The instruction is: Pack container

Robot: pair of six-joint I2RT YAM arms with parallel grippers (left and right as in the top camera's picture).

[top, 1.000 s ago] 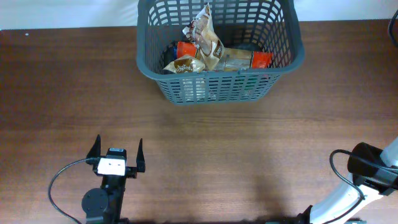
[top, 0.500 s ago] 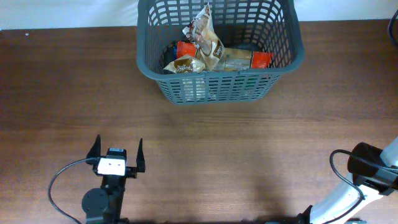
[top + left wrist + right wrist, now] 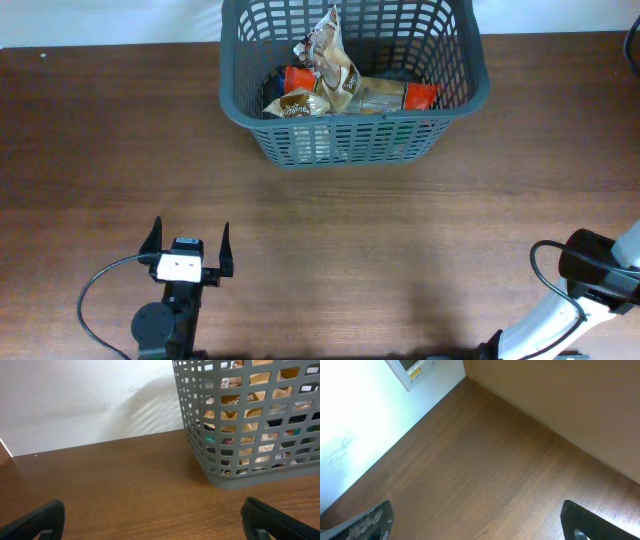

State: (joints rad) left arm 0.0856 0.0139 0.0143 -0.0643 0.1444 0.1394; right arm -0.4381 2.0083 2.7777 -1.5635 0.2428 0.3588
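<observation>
Brown wooden table (image 3: 100, 150) | snack packets (image 3: 330, 70) heaped inside grey lattice basket (image 3: 350, 140), apparently packed | left gripper (image 3: 189, 240) spread wide, empty, well apart from basket | right gripper (image 3: 472, 527) likewise spread, empty, probably idle.

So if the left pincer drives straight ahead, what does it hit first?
Left pincer centreline looks free over brown wooden table; its right finger lines up with the dark grey plastic lattice basket corner, likely first contact.
</observation>
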